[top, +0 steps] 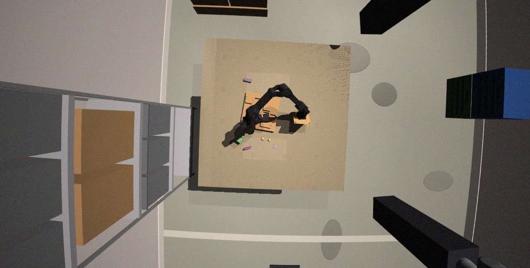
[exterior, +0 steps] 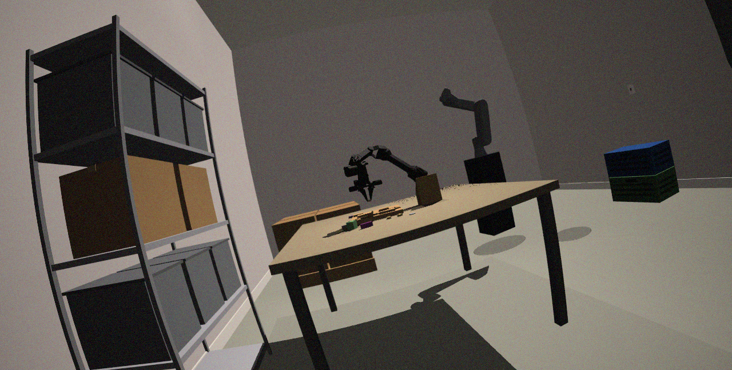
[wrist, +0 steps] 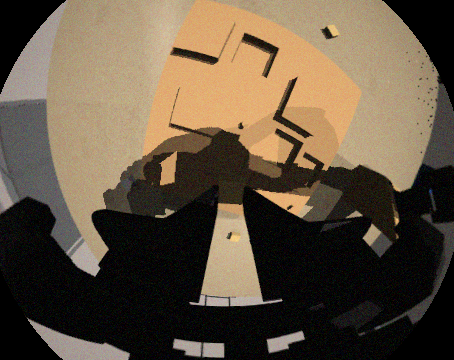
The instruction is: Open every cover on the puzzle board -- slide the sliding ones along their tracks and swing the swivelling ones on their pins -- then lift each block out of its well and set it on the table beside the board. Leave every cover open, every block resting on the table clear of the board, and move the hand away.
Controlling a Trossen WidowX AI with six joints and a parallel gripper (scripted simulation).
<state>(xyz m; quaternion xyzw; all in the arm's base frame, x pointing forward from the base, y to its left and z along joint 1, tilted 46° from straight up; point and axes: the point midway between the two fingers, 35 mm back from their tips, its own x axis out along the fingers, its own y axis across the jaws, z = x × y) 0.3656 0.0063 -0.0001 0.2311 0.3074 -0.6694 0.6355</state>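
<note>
Plainly, orange puzzle board (top: 249, 95) (wrist: 213, 87), flat, dark-edged wells, partly shadowed

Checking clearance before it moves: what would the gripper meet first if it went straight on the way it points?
Probably the puzzle board: the gripper points down over it, holding something unclear. Exactly where it would touch is hard to judge.
</note>
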